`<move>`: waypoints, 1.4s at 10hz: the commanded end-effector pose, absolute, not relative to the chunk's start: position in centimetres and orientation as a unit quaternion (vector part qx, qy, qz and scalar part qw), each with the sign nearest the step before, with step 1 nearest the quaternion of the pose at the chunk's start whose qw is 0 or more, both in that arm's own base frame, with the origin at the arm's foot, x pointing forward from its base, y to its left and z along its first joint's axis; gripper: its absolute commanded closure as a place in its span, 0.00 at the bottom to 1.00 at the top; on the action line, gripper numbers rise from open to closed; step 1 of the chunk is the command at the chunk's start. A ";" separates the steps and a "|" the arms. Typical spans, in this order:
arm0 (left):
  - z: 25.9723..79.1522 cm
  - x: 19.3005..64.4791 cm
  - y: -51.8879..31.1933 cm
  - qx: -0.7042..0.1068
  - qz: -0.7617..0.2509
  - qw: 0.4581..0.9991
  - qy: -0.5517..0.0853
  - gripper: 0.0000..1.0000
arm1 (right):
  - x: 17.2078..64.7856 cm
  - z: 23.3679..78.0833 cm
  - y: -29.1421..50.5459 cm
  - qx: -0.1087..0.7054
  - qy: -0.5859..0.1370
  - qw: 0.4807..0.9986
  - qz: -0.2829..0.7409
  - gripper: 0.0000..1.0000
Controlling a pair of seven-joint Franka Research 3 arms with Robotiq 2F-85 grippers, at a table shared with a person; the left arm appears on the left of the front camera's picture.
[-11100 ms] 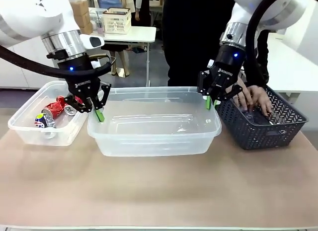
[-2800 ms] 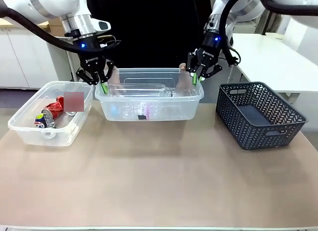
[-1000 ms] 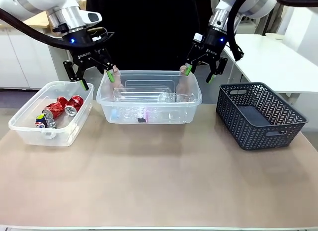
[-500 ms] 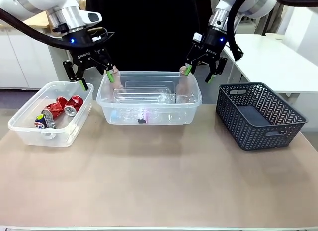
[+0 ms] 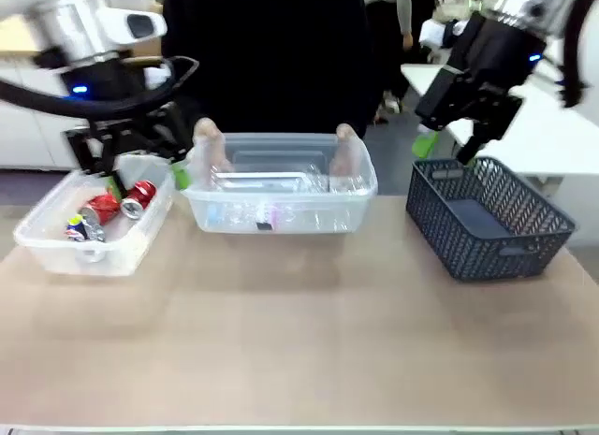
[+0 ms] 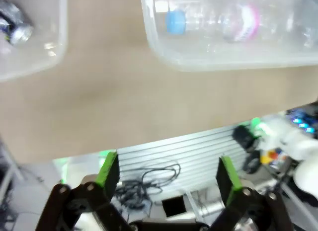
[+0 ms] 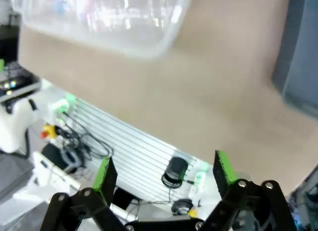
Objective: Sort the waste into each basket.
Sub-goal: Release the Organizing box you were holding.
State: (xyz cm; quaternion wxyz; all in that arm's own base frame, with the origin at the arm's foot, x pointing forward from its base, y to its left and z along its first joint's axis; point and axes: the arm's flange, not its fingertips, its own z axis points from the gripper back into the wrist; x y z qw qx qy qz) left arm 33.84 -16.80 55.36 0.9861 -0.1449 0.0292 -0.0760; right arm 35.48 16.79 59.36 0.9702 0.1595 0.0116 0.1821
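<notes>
Two clear baskets stand on the table. The left basket (image 5: 37, 237) holds red cans (image 5: 138, 194) and a blue and silver can (image 5: 79, 229). Clear bottles (image 5: 273, 211) lie in the middle basket (image 5: 281, 225), one with a blue cap (image 6: 175, 21); a person's hands (image 5: 207, 141) grip its two ends. My left gripper (image 5: 147, 181) hangs open and blurred between the two baskets, nothing in it. High above the near left corner of the dark grey basket (image 5: 487, 231), my right gripper (image 5: 447, 147) is open and holds nothing. Both wrist views show wide-apart fingers, left (image 6: 166, 171) and right (image 7: 164, 170).
The person in black stands at the far side, close behind the middle basket. Bare tan tabletop (image 5: 299, 341) fills the near half. The right wrist view shows the middle basket (image 7: 104, 27) at the top and the grey basket's side (image 7: 304, 67) at the right.
Both arms have swung outward from the middle basket: the left gripper up and left toward the can basket, the right gripper right toward the grey basket. The person's hands stay on the middle basket.
</notes>
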 end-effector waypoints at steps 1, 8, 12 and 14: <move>52.6 28.7 -18.8 -0.126 -0.109 0.986 -0.011 0.00 | 29.8 56.4 15.6 0.126 -0.019 0.976 0.178 0.00; 51.0 25.1 -19.4 -0.096 -0.125 0.987 -0.030 0.00 | 26.1 53.8 15.1 0.080 0.004 0.978 0.194 0.00; 48.3 21.9 -10.3 -0.444 -0.185 0.870 -0.105 0.00 | 24.0 52.3 7.1 0.500 -0.033 0.853 0.149 0.00; 46.8 20.6 -7.4 -0.534 -0.194 0.808 -0.155 0.00 | 23.0 52.1 3.5 0.594 -0.067 0.795 0.108 0.00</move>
